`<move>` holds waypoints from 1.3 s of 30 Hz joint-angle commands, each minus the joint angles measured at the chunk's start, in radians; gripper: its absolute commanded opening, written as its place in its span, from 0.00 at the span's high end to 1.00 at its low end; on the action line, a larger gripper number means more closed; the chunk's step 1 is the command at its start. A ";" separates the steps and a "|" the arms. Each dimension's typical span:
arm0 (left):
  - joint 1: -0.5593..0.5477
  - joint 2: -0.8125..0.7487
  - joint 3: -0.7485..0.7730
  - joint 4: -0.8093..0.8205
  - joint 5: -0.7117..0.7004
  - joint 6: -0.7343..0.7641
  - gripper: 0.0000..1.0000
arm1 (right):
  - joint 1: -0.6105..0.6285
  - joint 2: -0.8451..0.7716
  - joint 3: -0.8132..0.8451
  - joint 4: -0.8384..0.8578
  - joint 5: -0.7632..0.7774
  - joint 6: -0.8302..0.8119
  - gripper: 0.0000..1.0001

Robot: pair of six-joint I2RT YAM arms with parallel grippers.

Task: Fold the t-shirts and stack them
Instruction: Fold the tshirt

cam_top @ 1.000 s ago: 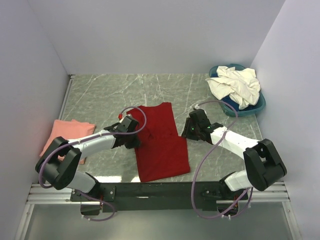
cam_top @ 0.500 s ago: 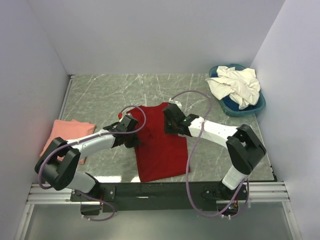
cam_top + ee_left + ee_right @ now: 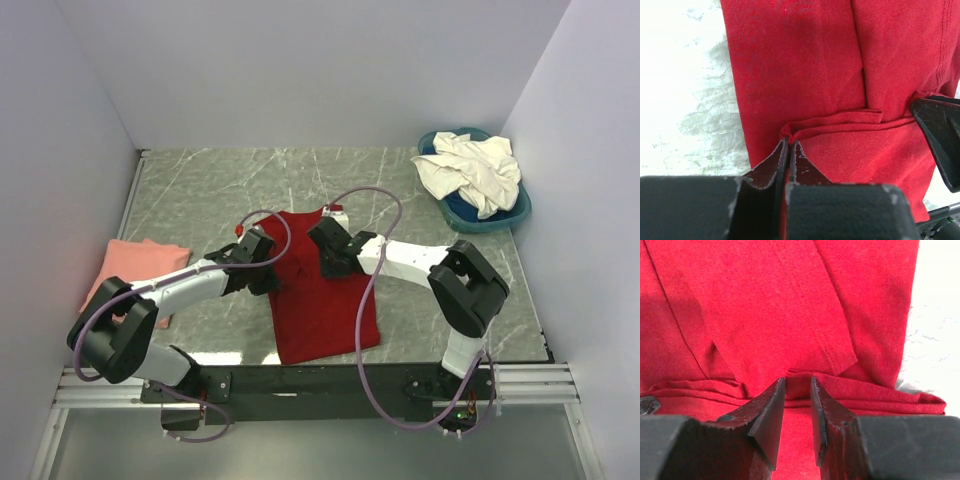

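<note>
The deep red t-shirt (image 3: 322, 305) lies partly folded mid-table, long side running front to back. My left gripper (image 3: 268, 278) is at its left edge, shut on a pinched ridge of red cloth (image 3: 788, 142). My right gripper (image 3: 322, 250) sits over the shirt's upper middle, jaws apart, its tips (image 3: 797, 382) straddling a fold ridge of the red t-shirt (image 3: 765, 305) without pinching it. A salmon-pink t-shirt (image 3: 130, 270) lies folded at the far left. Cream-white t-shirts (image 3: 470, 170) are heaped at the back right.
The cream heap rests in a round blue basin (image 3: 512, 214) in the back right corner. White walls close in the left, back and right. A purple cable (image 3: 375, 290) from the right arm loops over the shirt's right side. Bare marble table (image 3: 200, 190) lies behind the shirt.
My right arm swung left from beside the shirt onto its upper middle, and its jaws narrowed somewhat. The left arm and its pinch on the red cloth stayed put.
</note>
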 commanded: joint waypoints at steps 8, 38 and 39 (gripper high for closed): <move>0.007 -0.048 0.043 0.002 0.008 0.023 0.99 | 0.016 0.007 0.066 -0.034 0.034 0.002 1.00; 0.139 -0.045 -0.012 0.048 0.046 0.060 0.99 | 0.069 0.025 0.214 -0.095 -0.003 -0.048 0.61; 0.139 -0.034 -0.009 0.051 0.049 0.060 0.99 | 0.065 0.007 0.208 -0.098 0.004 -0.048 0.59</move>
